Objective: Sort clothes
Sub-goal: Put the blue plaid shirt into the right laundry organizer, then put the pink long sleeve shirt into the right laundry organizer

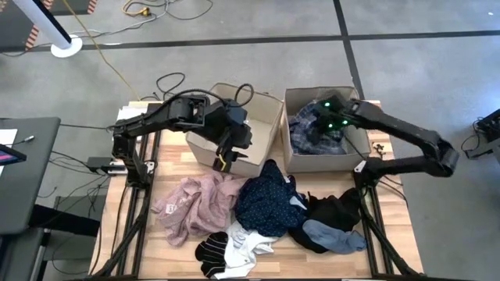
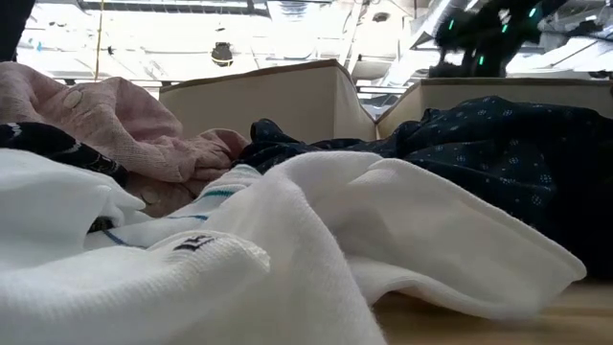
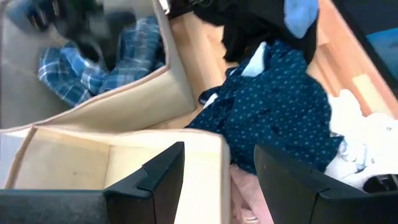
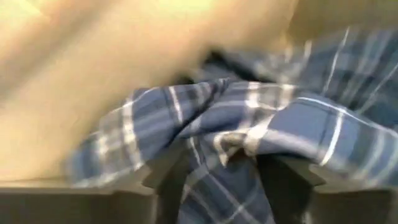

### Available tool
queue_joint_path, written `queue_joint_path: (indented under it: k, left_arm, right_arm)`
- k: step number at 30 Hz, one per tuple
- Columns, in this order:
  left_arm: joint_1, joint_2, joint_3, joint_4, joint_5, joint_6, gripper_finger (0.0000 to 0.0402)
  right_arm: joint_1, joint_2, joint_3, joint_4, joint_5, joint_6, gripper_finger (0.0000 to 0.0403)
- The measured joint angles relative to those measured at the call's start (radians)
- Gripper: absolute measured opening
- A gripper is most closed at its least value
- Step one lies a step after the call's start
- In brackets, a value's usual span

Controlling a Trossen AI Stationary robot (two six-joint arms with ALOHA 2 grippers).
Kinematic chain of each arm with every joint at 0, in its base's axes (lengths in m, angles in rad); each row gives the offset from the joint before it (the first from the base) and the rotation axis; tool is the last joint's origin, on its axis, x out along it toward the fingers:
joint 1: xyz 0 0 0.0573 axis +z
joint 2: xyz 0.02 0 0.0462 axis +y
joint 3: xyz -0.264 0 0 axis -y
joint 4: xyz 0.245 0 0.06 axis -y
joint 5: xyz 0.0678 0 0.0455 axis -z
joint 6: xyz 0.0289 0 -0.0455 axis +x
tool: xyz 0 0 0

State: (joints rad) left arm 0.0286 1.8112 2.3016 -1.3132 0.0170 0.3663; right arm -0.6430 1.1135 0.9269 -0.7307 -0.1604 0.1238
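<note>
Closest to the front edge of the wooden table [image 1: 176, 168] lie the black and white striped socks [image 1: 212, 251] together with a white garment [image 1: 248, 243], which fills most of the low view. Just behind them, the clothes pile spreads across the table: a pink top [image 1: 197, 203] on the left side, a dark blue dotted shirt [image 1: 266, 199] in the middle, black pieces [image 1: 336, 212] to the right, and a light blue piece [image 1: 334, 236] lying on the black ones.

Farther back stand two beige bins side by side. The left bin [image 1: 262, 117] has nothing visible inside. The left gripper [image 1: 228, 148] hangs above its front wall, near the pink top and the dotted shirt; its two fingers [image 3: 163, 177] stand apart and nothing is between them.

The right bin [image 1: 316, 94] contains the blue-white plaid shirt [image 1: 308, 125]. The right gripper [image 1: 324, 129] is down inside this bin, directly over the shirt. In the right wrist view the plaid cloth lies across and between the dark fingers [image 4: 169, 177], which stand apart. I cannot tell if the cloth is only draped there or pinched, but the fingers do not look closed on it.
</note>
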Motion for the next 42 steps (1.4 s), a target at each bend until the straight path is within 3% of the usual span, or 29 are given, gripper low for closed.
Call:
queue_joint_path:
  k: [6, 19, 26, 35, 42]
  left_arm:
    - [0.027, -0.001, -0.067, 0.01, 0.039, 0.009, 0.0187]
    - [0.045, -0.032, -0.381, 0.025, 0.121, -0.025, 0.0187]
    - [0.022, -0.243, -0.572, 0.207, 0.108, -0.086, 0.0187]
    - [-0.047, -0.584, -1.005, 0.375, 0.123, -0.25, 0.0187]
    - [-0.163, -0.703, -1.298, 0.52, 0.083, -0.427, 0.0199]
  right_arm:
    - [0.068, -0.147, 0.083, 0.019, 0.0, 0.007, 0.0269]
    - [0.251, -0.336, 0.149, 0.114, 0.004, 0.022, 0.0272]
    - [0.308, -0.34, 0.149, 0.115, 0.008, 0.026, 0.0272]
    - [0.399, -0.28, 0.149, 0.104, 0.012, 0.025, 0.0272]
    - [0.466, -0.205, 0.149, 0.107, 0.04, 0.017, 0.0272]
